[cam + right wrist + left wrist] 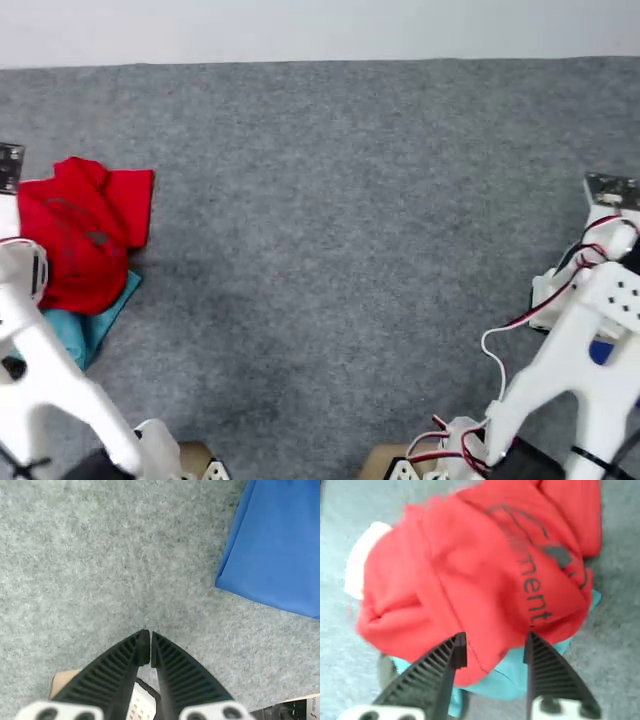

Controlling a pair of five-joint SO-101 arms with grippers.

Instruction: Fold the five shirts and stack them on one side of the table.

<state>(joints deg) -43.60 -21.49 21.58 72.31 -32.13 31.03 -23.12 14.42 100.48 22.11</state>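
Closest in are the two white arms at the near edge of the table, the left arm [45, 375] on the left and the right arm [590, 340] on the right with red and white wires looping off it.

The left gripper [495, 640] hangs right over the red shirt [470, 570]. Its jaws are spread wide with nothing between them, just shirt underneath. The red shirt is bunched up rather than folded, lots of creases, with dark print across it. It sits at the far-left edge of the table [350, 200], on top of a teal shirt [520, 680] whose corner pokes out on the near side. There's also a white patch [362, 565] at one edge of the red pile, can't tell what it is.

The right gripper [149, 635] has its jaws pretty much pinched together, only a sliver of a gap, gripping nothing, over bare table. Just beside it, not touching, lies a blue shirt [275, 545], flat with a straight, clean edge.

The table top is fuzzy grey felt all over. Along the far side runs a plain pale wall [300, 30].
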